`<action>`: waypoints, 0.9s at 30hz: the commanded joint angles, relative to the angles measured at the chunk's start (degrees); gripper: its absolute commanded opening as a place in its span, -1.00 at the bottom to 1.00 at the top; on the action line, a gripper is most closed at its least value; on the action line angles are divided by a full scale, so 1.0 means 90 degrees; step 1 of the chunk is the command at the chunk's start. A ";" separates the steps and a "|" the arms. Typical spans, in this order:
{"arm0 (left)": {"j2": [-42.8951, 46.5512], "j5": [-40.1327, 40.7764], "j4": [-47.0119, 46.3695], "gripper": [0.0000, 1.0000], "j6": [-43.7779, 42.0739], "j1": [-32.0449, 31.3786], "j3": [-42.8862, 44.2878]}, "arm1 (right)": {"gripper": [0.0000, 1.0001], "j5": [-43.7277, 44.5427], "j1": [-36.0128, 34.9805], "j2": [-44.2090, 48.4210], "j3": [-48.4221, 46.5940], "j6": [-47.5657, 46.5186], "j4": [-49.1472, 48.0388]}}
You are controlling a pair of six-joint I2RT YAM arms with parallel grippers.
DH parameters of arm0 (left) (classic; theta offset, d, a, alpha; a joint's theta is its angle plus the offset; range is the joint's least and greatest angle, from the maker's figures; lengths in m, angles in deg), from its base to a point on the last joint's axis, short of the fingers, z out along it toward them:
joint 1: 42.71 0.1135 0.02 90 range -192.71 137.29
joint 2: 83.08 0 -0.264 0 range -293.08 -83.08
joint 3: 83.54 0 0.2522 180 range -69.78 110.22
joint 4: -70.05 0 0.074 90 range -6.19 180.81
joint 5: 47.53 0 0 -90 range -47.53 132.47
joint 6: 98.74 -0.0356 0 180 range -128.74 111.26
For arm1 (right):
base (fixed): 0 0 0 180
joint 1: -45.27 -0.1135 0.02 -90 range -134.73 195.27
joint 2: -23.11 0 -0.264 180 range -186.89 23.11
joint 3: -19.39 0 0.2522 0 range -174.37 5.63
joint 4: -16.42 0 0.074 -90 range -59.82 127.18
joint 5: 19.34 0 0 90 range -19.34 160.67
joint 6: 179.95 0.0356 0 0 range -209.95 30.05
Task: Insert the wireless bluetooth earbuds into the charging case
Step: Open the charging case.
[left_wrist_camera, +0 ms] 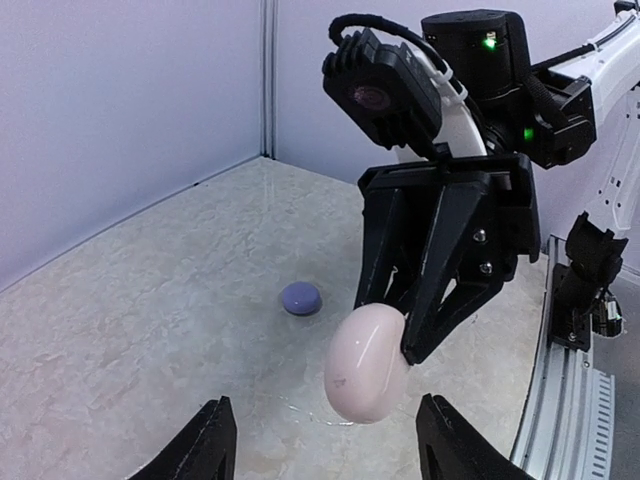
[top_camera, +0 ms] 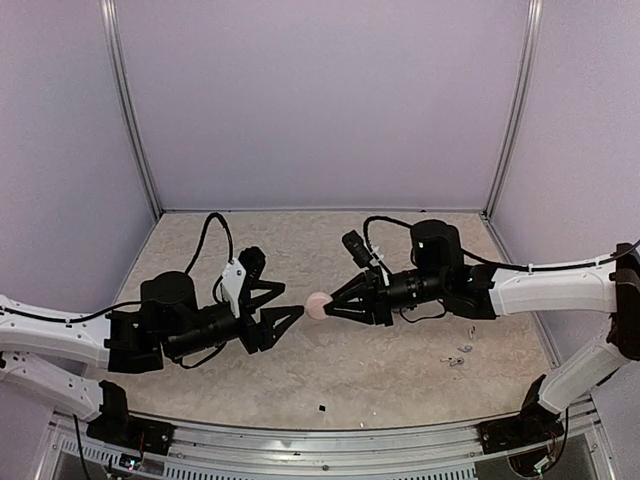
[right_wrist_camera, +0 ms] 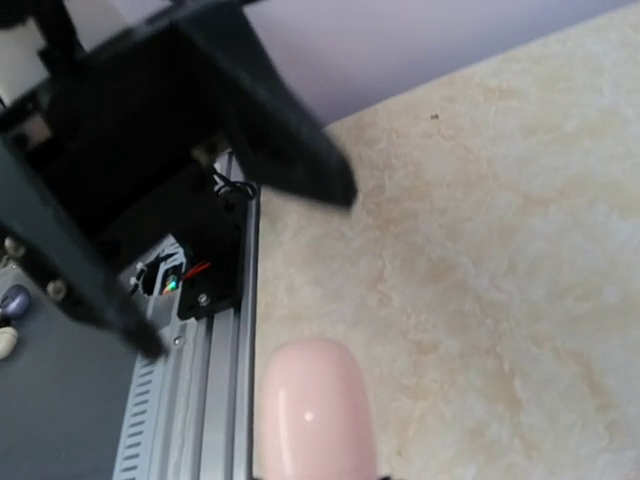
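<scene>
Top external view: pale pink, pebble-shaped plastic charging case (top_camera: 317,305), airborne, pinched by right end effector (top_camera: 328,304). Left end effector (top_camera: 292,301) spread, empty, just beside it. Tiny pale specks, likely earbuds (top_camera: 464,349), on beige marbled worktop (top_camera: 300,240), nearer right arm.

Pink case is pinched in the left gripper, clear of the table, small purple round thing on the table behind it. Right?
Wrong arm: the pink case is pinched in the right gripper; the left wrist view shows it, with the left gripper open and empty. The rest holds: clear of the table, purple round thing behind.
</scene>
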 commanded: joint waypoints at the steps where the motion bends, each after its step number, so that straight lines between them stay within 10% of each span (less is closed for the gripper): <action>1: -0.0229 -0.0799 -0.0321 0.23 0.0309 0.0037 0.0107 | -0.93 -0.0045 0.0031 0.0185 0.0087 -0.0270 -0.0210; 27: 0.0038 -0.0663 -0.0634 0.13 0.1056 0.0865 -0.0129 | -1.00 -0.0058 -0.0386 0.0274 0.0146 -0.0545 -0.0383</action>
